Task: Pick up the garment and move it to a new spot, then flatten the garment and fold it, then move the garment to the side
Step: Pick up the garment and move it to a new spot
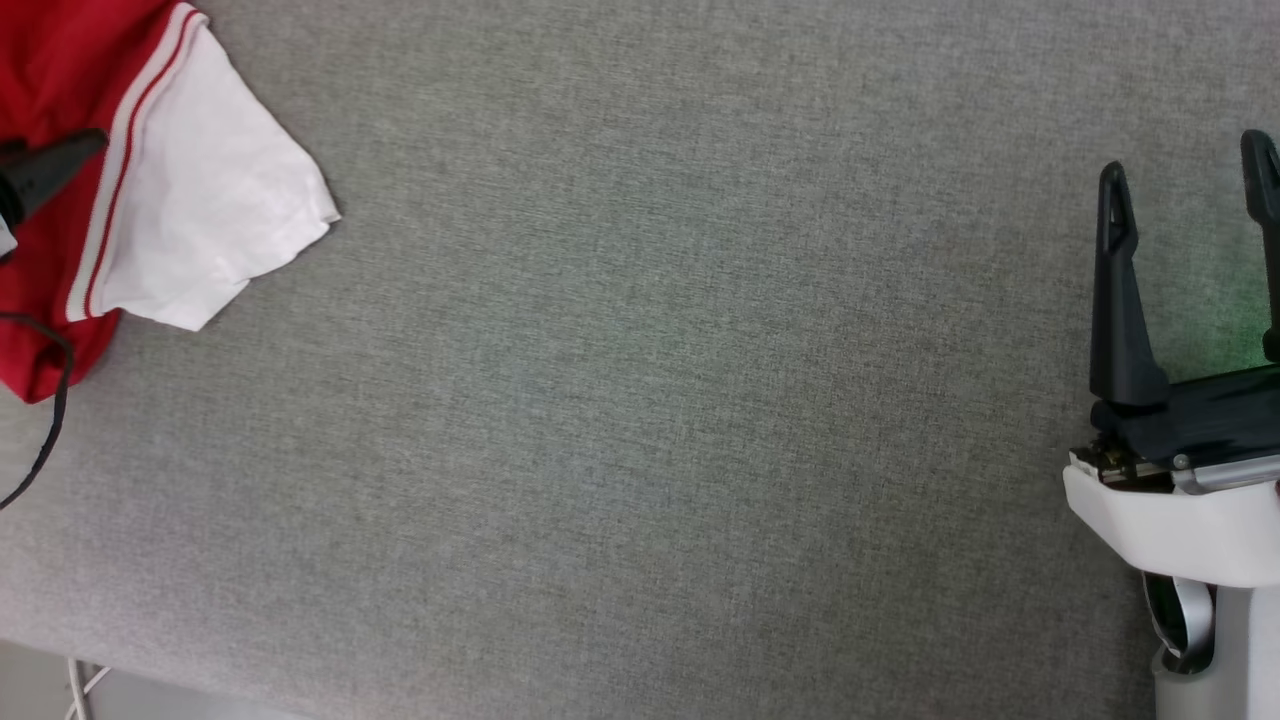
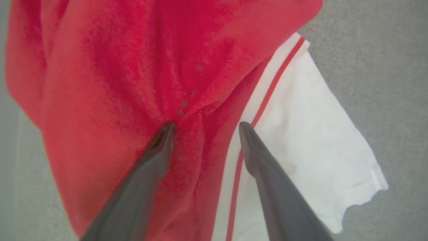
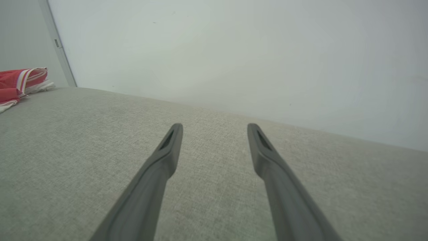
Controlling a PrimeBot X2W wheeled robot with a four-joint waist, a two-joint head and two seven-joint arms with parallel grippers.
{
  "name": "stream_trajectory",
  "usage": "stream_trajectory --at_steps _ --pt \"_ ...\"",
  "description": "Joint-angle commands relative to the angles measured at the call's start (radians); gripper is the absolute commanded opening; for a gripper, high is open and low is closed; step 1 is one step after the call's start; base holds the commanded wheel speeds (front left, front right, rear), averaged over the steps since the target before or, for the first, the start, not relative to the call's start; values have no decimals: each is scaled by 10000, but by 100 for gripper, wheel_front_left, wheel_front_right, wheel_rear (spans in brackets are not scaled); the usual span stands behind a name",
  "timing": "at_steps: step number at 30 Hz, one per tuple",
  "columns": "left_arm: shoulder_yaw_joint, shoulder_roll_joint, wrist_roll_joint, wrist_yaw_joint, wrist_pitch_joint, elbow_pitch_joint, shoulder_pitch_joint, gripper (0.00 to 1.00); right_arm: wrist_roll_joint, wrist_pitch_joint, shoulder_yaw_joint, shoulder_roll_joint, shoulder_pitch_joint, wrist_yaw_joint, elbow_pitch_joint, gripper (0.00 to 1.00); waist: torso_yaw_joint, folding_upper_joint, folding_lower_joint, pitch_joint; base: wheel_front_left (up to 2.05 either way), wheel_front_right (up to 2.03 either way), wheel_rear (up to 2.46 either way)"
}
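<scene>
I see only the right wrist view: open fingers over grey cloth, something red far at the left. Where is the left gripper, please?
Observer: The left gripper is above the garment, at the seam between red body and white sleeve.
Operator: Does it hold the cloth?
Observer: No. Its jaws stand open; one fingertip meets a red fold, the other the striped trim.
Operator: Is the sleeve flat?
Observer: In the head view the sleeve lies spread on the grey surface.
</scene>
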Motion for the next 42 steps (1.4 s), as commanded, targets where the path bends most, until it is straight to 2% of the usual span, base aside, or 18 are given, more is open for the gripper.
stream_trajectory --at_steps 1,6,9,10,11,14,20,28,34,39,42 --pt "-98 32 -17 22 158 59 -153 100 -53 -25 -11 -6 -205 -3 -72 100 -70 0 -2 96 0 0 0" --pt "-937 -220 11 22 1098 609 -318 100 -92 -25 -11 -8 -257 -3 -100 100 -159 0 -2 307 0 0 0" --pt "-1377 -561 -1 22 1217 874 -304 100 -67 -25 -14 -6 -317 -3 -63 100 -198 0 -2 357 0 0 0" --pt "-1511 -611 35 22 1182 914 -305 62 -47 -25 -13 -8 -336 -3 -40 100 -210 0 -2 352 0 0 0" --pt "-1609 -654 -11 22 1142 941 -308 0 -30 -25 -9 -8 -337 -3 -15 100 -219 0 -2 329 0 0 0" --pt "-1814 -529 -72 22 893 836 -434 0 42 -25 -42 -8 -316 -3 62 100 -203 0 -2 147 0 0 0" --pt "-1924 181 -187 22 7 158 -950 0 355 -25 -72 -6 -180 -3 277 100 -122 0 -2 -627 0 0 0" --pt "-2580 1072 -232 21 -424 -1965 -1194 0 964 -25 -111 -6 187 -3 618 100 -237 0 -2 -1940 0 0 0" --pt "-3169 1122 -155 20 -278 -3615 -1358 0 1380 -25 -277 -5 395 -3 769 100 -596 0 -2 -2624 0 0 0" --pt "-3780 862 86 21 -22 -4762 -1669 0 1786 -25 -285 -1 451 -3 860 100 -1288 0 -2 -3036 0 0 0" --pt "-4155 480 191 20 110 -5344 -1893 0 1932 -26 -334 2 520 -3 884 100 -1751 0 -2 -3183 0 0 0"
